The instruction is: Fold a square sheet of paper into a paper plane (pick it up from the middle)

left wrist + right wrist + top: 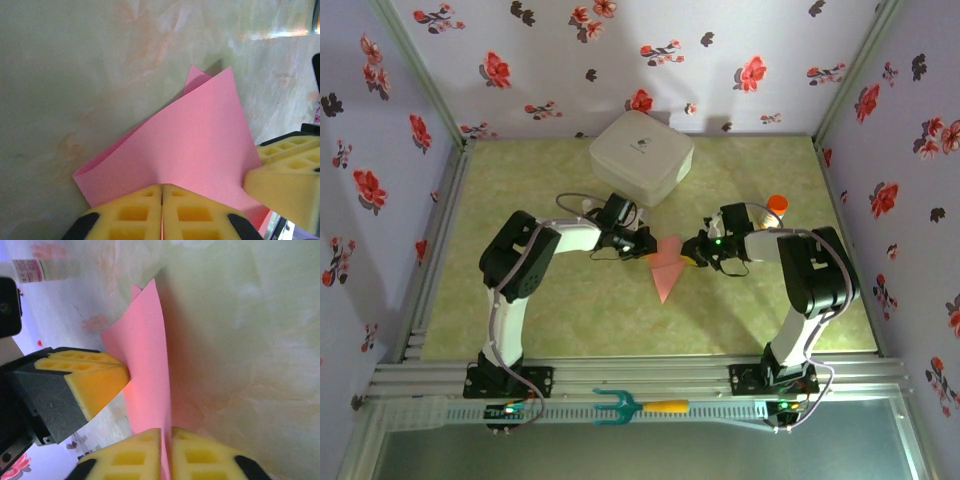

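Pink paper (667,265) is thin, light, floppy and easily creased. The left jaws and right jaws are each clamped on an opposite side edge, which looks a sound hold.

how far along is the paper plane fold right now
Done: the pink paper is doubled over, two layers showing, with one pointed end. In hand: left gripper and right gripper are both shut on it from opposite sides. Left: no slim dart with a centre ridge yet, so more folds remain.
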You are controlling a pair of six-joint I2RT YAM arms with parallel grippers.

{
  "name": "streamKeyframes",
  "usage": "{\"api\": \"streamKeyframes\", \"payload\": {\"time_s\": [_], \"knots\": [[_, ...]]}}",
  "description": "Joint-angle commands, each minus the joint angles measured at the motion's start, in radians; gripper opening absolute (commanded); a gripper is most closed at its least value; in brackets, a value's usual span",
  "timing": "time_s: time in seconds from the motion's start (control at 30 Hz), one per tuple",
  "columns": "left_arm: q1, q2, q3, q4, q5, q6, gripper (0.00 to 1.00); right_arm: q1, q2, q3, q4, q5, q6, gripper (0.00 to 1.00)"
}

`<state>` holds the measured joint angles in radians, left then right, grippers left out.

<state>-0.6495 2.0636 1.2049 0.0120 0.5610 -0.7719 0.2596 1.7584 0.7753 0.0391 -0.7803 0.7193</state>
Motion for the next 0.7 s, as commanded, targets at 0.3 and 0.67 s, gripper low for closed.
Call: {"api": "streamKeyframes", "payload": {"time_s": [0.3, 0.67], "knots": [[-0.003, -0.192, -0.049, 0.035, -0.033, -0.078, 0.23, 0.049, -0.166, -0.206, 0.310, 0.284, 0.437, 0.03], [-0.045, -0.075, -0.042, 0.041, -0.017, -0.132, 0.11, 0.116, -0.217, -0.296, 0.372, 0.442, 0.558, 0.07]]}}
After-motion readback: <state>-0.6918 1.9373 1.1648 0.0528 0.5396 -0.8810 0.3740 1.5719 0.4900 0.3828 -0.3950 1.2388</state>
